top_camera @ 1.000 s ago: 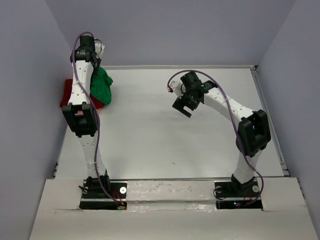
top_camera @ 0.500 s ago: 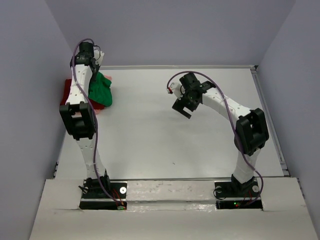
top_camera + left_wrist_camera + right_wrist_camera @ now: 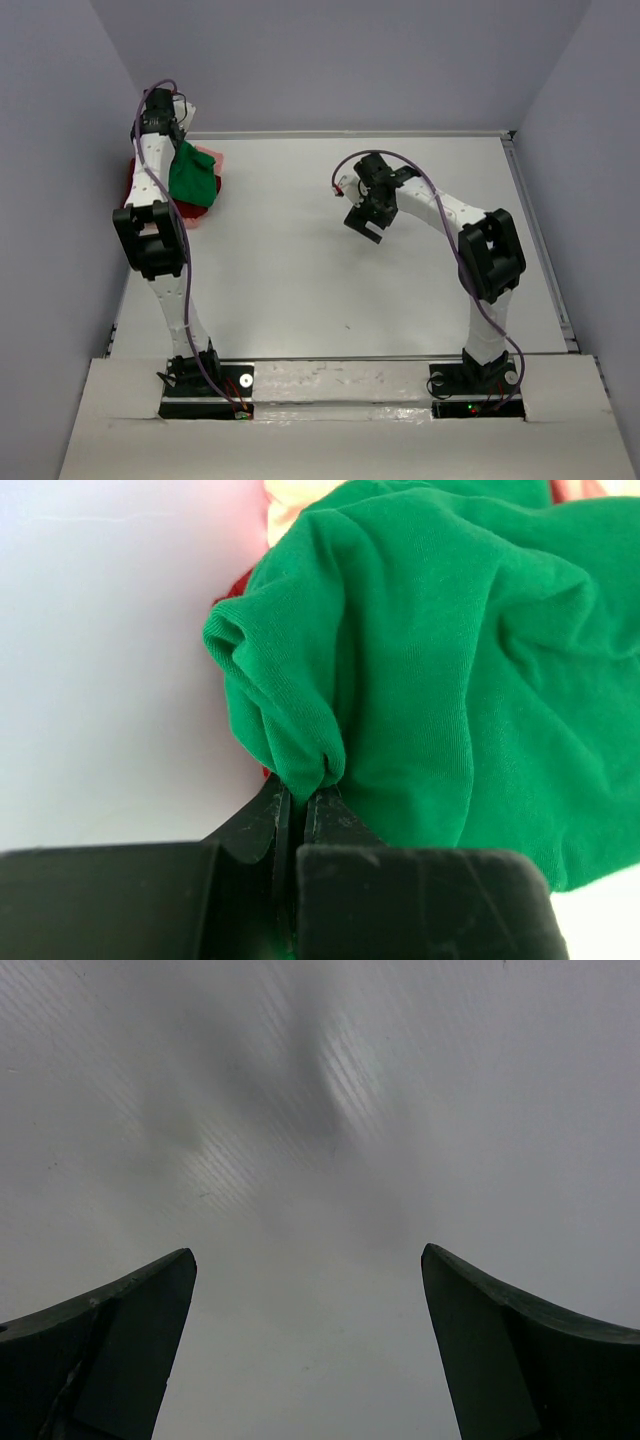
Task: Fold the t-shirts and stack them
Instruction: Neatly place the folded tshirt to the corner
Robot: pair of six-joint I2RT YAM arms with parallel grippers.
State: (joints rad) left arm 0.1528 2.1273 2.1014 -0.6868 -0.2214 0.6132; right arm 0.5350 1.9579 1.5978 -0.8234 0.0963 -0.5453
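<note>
- Cloth of the green t-shirt (image 3: 450,680) is bright, soft and bunched, lying over the dark red t-shirt (image 3: 128,186) and the pale pink t-shirt (image 3: 206,153) at the desk's (image 3: 330,290) far-left corner.
- Only the left wrist view shows the left tool (image 3: 297,795) pinched tight on a puckered green fold.
- The rest of the green cloth spreads beyond its tips.
- The right tool (image 3: 308,1252) hangs over the desk's middle, jaws wide apart.
</note>
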